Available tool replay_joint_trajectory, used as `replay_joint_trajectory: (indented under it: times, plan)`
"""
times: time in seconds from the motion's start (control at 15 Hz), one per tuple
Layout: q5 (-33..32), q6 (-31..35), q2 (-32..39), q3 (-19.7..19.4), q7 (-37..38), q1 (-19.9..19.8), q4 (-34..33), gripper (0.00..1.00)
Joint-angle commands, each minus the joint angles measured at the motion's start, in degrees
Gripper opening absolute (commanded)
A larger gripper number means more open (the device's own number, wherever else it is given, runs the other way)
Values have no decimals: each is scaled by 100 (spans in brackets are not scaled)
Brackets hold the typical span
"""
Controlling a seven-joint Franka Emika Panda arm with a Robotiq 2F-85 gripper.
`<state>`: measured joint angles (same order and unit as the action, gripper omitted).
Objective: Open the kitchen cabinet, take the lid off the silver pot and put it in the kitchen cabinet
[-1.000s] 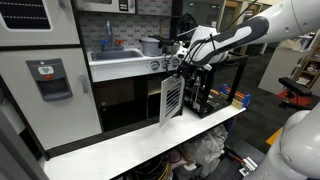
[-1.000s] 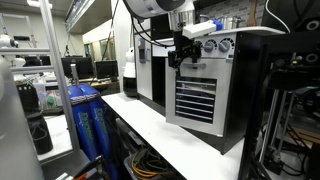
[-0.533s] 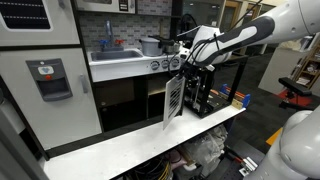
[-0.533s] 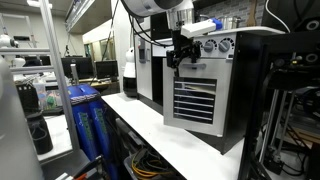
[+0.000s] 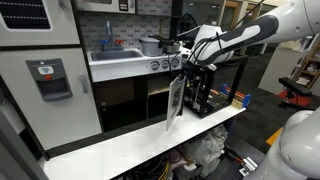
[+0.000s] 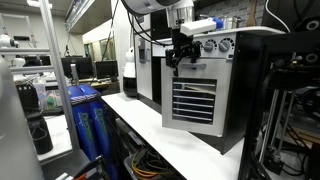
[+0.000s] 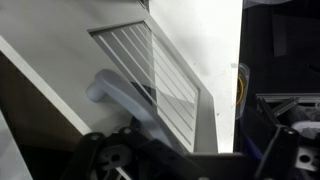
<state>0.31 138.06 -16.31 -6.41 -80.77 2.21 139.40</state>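
Quick count: one slatted cabinet door (image 5: 174, 100), one silver pot (image 5: 150, 45), one faucet (image 5: 108, 42), one fridge door (image 5: 48, 80), and two robot arms (image 5: 245, 35).

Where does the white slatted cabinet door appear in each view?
Exterior view: cabinet door centre, swung out, nearly edge-on.
Exterior view: cabinet door right of centre, slats facing the camera.
Wrist view: cabinet door fills the centre, slanting.
Shared landmark: the white tabletop under it, in both exterior views.

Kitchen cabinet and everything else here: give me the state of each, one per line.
kitchen cabinet door: swung open, dark interior showing.
gripper: open, at the door's top edge.
silver pot: upright on the counter.
fridge door: shut.
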Motion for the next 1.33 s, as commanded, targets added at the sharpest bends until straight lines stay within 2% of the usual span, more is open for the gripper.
replay_joint_trajectory:
  times: [0.0,0.07,0.2,0.47,0.87,1.27]
  plan:
    - [-127,-65,-461,8,175,-91,-88,100]
    - [-66,-223,-483,-26,50,-55,-126,100]
    - [457,-873,-554,-273,-842,170,-255,100]
    - [858,-1859,-554,-571,-2079,66,-563,100]
    - [775,-2380,-506,-690,-3046,-117,-723,100]
    - [1069,-3563,-35,-841,-4007,-152,-1305,100]
